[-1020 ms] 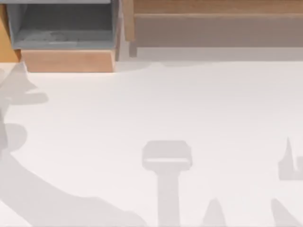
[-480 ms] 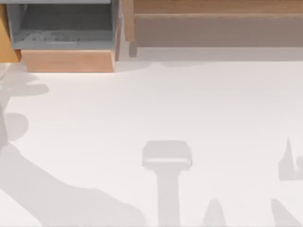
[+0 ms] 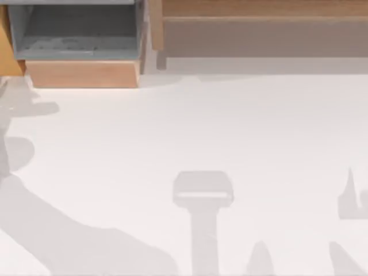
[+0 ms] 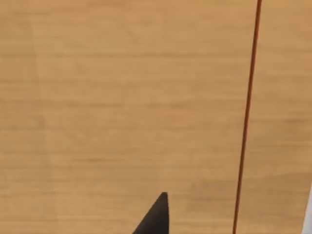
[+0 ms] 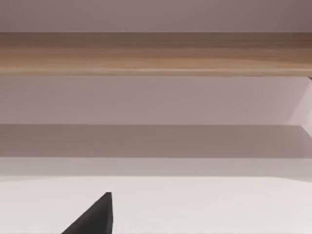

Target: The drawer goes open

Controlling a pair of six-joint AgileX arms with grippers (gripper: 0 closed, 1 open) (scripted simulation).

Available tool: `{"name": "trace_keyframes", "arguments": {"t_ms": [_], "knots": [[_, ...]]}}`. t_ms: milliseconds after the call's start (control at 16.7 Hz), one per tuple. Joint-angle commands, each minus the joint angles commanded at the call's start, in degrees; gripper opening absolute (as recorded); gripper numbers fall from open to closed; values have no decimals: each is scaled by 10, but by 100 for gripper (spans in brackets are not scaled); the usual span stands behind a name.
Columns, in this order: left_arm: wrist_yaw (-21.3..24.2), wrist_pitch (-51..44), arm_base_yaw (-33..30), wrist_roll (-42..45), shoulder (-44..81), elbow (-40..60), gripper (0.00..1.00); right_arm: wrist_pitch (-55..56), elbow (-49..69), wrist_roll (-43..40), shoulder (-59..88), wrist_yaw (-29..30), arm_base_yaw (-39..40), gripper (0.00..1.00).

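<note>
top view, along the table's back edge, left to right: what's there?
orange-brown drawer sliver → grey-lined box with paler tan front → narrow wood upright → long wood-topped unit

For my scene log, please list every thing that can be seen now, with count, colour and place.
drawer: 1, orange-brown front, narrow sliver at the top view's far left edge.
box: 1, pale tan front, grey inside, far left, pulled out.
shelf: 1, wood, far right.
table: 1, white, with arm shadows on it.
wood panel: 1, orange-brown, close before the left wrist camera.
left hand: 1 dark fingertip.
right hand: 1 dark fingertip, facing the shelf.
</note>
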Motion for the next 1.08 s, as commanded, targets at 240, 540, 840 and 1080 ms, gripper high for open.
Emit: {"name": "trace_keyframes", "arguments": {"t_ms": [240,540,840,1080], "knots": [[0,0,0,0,0,0,17,0,0,0,0,0,0,100],[0,0,0,0,0,0,0,0,0,0,0,0,0,100],[0,0,0,0,0,0,0,0,0,0,0,0,0,100],[7,10,8,-3,-10,-23,0,0,0,0,0,0,0,100]]}}
